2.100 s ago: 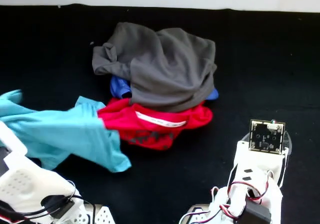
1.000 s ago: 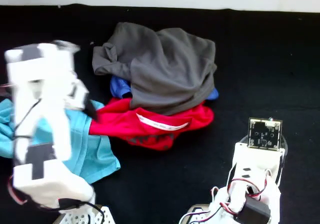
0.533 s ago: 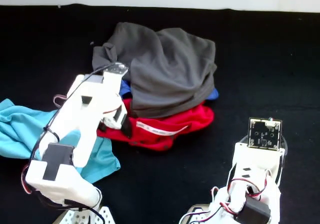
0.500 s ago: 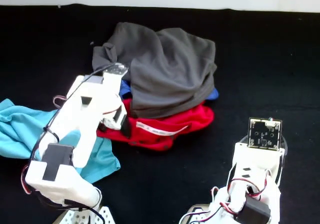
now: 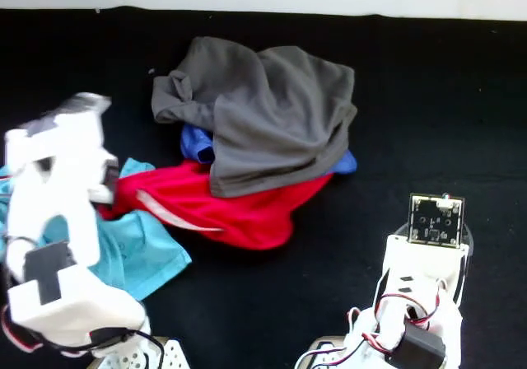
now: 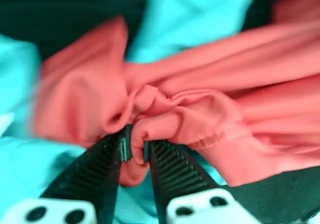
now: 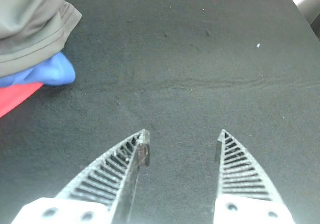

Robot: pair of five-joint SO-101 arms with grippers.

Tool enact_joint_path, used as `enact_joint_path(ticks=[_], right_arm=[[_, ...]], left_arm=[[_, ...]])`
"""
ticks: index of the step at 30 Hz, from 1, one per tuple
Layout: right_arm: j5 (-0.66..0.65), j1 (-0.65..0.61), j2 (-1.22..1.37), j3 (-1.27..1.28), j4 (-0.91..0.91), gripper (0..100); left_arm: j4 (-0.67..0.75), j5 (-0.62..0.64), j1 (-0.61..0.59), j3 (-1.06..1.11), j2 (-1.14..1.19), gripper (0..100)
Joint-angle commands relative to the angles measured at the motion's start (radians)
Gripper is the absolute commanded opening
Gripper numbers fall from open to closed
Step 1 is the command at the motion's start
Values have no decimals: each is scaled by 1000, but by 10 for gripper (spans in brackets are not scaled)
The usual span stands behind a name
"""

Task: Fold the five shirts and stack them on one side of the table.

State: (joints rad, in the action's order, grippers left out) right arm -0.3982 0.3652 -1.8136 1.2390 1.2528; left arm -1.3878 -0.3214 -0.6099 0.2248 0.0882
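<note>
Black tabletop (image 5: 428,97) is carrying a heap of shirts at centre. Grey shirt (image 5: 272,105) is sitting on top, crumpled and biggest, covering most of the heap. Red shirt (image 5: 230,208) is lying under it. Its long axis is running from the heap out toward the left arm (image 5: 62,179), with the far end trapped beneath the grey one. Teal shirt (image 5: 140,249) is lying bunched at the left, partly under the red end and beside the left arm's base. Blue shirt (image 5: 198,145) is peeking out on both sides of the grey one, mostly buried. I am counting four colours.

Left gripper (image 6: 134,134) is pinching a bunched fold of red shirt (image 6: 210,109). Its black ribbed fingers (image 6: 107,159) are nearly closed on the cloth, with teal fabric (image 6: 195,14) underneath. Right gripper (image 7: 182,136) is hanging over bare tabletop (image 7: 200,59) on the near right of the heap. Its fingers (image 7: 125,159) are spread wide with nothing between them, and the grey hem and a blue corner are lying ahead and off to one side.

Key relation: the red shirt is extending from the left fingers toward the heap, so the left arm is the nearer one. Judging from this, freeing it is calling for a pull leftward, away from the grey shirt. The risk is dragging the grey one along.
</note>
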Motion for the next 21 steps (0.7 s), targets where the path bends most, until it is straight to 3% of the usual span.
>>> enact_joint_path(ticks=[1,6,12,21], right_arm=[[-5,4,2,-2,5,213],[-5,4,2,-2,5,213],[-5,2,2,-2,4,213],[-5,2,2,-10,4,213]], left_arm=[[-118,-28,-186,-260,-45,8],[-230,-32,-374,-619,-45,8],[-232,-32,-526,-929,-44,8],[-207,-29,-562,-992,-35,9]])
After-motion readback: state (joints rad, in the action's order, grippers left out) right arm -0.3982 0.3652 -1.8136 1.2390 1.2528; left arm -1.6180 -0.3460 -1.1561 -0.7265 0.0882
